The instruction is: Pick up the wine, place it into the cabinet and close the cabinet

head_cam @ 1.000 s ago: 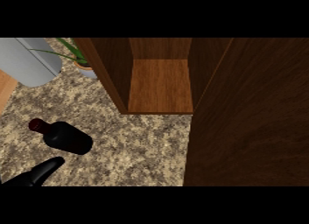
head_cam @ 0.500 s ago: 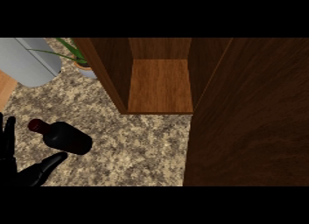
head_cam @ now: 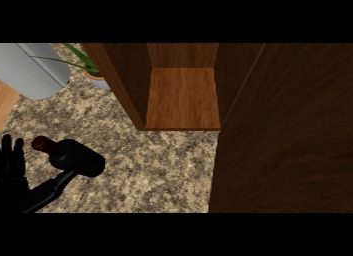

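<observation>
Left hand open beside the wine bottle; cabinet open.

The left hand (head_cam: 8,172) shows at the lower left with fingers straight and spread wide, its thumb reaching to the base of the wine bottle (head_cam: 70,155). The bottle stands on the speckled counter (head_cam: 157,170), well apart from the cabinet (head_cam: 183,97) (shelf bare wood, door (head_cam: 297,135) swung open at right). A potted plant (head_cam: 90,67) and a grey cylinder (head_cam: 31,67) stand behind.
</observation>
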Tool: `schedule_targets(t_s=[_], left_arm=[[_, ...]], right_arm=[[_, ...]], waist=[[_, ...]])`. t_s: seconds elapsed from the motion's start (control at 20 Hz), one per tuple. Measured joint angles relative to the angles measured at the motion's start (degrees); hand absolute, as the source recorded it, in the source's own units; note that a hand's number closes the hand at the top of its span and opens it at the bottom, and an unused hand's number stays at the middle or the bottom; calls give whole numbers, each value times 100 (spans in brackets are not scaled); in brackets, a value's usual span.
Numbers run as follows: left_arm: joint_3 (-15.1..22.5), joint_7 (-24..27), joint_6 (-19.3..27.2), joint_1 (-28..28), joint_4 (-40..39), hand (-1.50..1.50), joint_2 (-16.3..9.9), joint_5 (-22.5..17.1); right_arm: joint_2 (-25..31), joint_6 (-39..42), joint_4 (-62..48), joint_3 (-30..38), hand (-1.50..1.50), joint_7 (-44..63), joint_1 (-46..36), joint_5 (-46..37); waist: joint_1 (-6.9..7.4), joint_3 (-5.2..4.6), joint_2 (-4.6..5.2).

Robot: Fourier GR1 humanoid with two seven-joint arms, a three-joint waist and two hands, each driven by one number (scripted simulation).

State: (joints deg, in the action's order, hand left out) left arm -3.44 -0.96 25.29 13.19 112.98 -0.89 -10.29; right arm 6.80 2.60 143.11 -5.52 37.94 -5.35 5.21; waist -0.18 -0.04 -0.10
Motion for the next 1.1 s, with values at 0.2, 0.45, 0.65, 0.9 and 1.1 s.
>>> schedule_targets(t_s=[0.2,0.45,0.65,0.9,1.1], left_arm=[[-202,413,-290,50,-445,-150,20,-230],[-308,885,-529,58,-966,-150,52,-456],[-439,1137,-768,27,-1347,-150,28,-564],[-499,1480,-1073,-91,-1897,-150,31,-697],[-670,1613,-1230,-273,-2215,-150,-39,-822]], right_arm=[[-79,14,-34,-85,-150,-77,31,-35],[-128,59,-20,-108,-150,-130,139,-42],[-148,92,-5,-90,-150,-173,237,-47],[-146,99,-18,-55,-150,-116,109,-61],[-138,72,-12,31,-150,16,-12,-50]], waist=[[8,2,2],[-1,2,0],[-2,3,1],[1,3,3],[0,3,3]])
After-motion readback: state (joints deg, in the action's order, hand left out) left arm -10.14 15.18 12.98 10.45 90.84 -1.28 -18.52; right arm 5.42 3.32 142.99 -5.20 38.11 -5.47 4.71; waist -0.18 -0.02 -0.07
